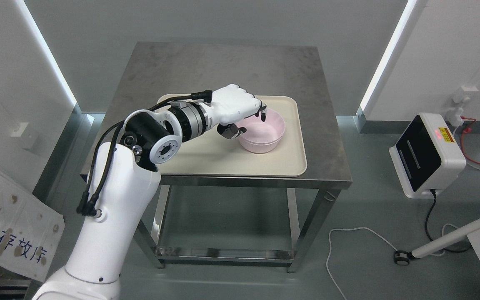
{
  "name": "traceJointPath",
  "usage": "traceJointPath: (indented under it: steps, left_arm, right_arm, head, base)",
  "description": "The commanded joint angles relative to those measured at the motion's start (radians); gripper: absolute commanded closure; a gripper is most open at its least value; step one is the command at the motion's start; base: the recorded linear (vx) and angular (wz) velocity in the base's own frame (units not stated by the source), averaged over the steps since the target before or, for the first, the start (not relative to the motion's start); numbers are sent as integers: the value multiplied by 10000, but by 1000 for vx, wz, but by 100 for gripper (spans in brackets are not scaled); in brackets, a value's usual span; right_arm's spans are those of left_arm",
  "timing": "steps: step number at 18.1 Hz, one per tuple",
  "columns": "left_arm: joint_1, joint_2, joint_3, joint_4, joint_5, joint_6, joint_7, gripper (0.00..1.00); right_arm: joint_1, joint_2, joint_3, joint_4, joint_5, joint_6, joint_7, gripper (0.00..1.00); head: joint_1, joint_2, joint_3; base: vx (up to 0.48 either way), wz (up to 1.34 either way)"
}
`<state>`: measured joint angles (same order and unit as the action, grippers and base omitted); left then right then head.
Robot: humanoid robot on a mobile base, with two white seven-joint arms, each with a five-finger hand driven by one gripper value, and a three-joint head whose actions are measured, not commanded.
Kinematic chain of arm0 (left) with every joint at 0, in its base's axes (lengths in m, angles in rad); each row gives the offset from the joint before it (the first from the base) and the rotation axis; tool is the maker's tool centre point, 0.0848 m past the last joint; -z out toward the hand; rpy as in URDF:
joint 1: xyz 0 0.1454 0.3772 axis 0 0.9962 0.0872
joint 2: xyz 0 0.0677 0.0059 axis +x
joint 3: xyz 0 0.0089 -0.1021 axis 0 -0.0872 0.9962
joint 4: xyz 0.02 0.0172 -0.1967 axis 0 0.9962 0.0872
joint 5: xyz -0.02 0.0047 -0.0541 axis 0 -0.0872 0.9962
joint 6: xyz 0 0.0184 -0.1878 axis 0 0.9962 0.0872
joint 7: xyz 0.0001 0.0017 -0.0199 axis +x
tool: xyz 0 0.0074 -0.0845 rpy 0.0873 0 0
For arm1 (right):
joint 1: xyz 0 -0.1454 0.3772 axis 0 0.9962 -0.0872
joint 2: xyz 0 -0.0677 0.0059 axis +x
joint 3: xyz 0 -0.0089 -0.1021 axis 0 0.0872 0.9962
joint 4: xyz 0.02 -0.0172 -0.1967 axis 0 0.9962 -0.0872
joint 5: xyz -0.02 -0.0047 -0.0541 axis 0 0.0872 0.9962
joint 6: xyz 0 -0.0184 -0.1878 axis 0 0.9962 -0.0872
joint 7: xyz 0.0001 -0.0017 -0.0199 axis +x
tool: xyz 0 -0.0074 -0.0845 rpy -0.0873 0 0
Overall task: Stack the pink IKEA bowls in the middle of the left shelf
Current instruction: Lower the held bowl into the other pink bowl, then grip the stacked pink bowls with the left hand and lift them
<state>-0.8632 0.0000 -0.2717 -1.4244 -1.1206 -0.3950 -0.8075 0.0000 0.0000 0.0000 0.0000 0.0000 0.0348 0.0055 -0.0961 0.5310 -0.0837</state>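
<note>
A pink bowl (pixel 265 133) sits on a cream tray (pixel 290 158) on a steel table (pixel 223 71). It looks like two bowls nested, with a second rim line showing near its base. My left hand (pixel 246 118) reaches in from the lower left and sits at the bowl's left rim. Its fingers (pixel 262 114) curl over the rim into the bowl and the thumb (pixel 232 131) is outside the wall, and the hand is partly open around the bowl's rim. The bowl rests on the tray. The right arm is out of view.
The table has a low shelf frame underneath. A white and black device (pixel 425 156) stands on the floor at the right with cables. A white signboard (pixel 11 221) leans at the lower left. A wheeled stand leg (pixel 452 237) lies at the lower right.
</note>
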Motion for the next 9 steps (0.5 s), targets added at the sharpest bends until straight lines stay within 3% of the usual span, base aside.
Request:
traceJointPath:
  steps: [1, 9]
  left_arm:
    - [271, 174, -351, -53, -23, -237, -9, 63]
    - [302, 174, -473, 315, -451, -145, 98, 66]
  right_arm:
    - [16, -175, -107, -337, 0, 5, 6, 0]
    - [16, -175, -107, -337, 0, 5, 6, 0]
  head:
    - [0, 0, 0]
    - [0, 0, 0]
  base:
    - [0, 0]
    - [0, 0]
